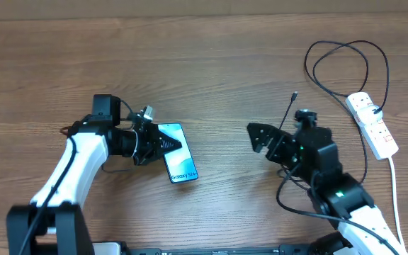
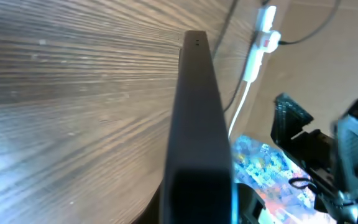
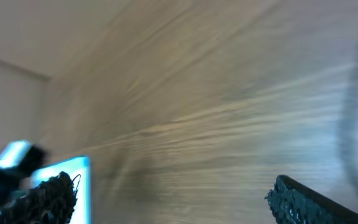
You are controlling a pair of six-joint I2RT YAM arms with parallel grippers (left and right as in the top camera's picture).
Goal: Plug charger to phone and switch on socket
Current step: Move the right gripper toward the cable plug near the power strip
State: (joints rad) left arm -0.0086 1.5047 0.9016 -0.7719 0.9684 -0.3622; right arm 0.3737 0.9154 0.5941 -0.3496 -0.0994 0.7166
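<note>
The task is at an early stage: none of its steps shows as complete. The phone [image 1: 180,163] sits left of centre in the overhead view, its light-blue screen lit and facing up. The left gripper [image 1: 160,145] is clamped on its upper-left portion. The left wrist view bears this out, with the phone's black edge [image 2: 196,118] rising edge-on straight out from the camera. The phone is held well clear of the wooden table [image 1: 211,64].

The charger [image 1: 287,113] is not connected. Its small plug tip lies bare on the table right of centre, well apart from the phone, and the thin black cable loops on into the upper right of the frame. From there it runs down to the socket [image 1: 374,124], the white power strip at the right edge. Whether it is actually plugged in there is too small to tell, as is the position of the red switches.

The right gripper [image 1: 255,140] hangs between phone and plug tip with its fingers [image 3: 303,202] spread wide and nothing between them.

What is left, by this reading, is nearly everything. The right arm has to take up the plug tip and seat it in the phone's port. Then the strip has to be switched on.
</note>
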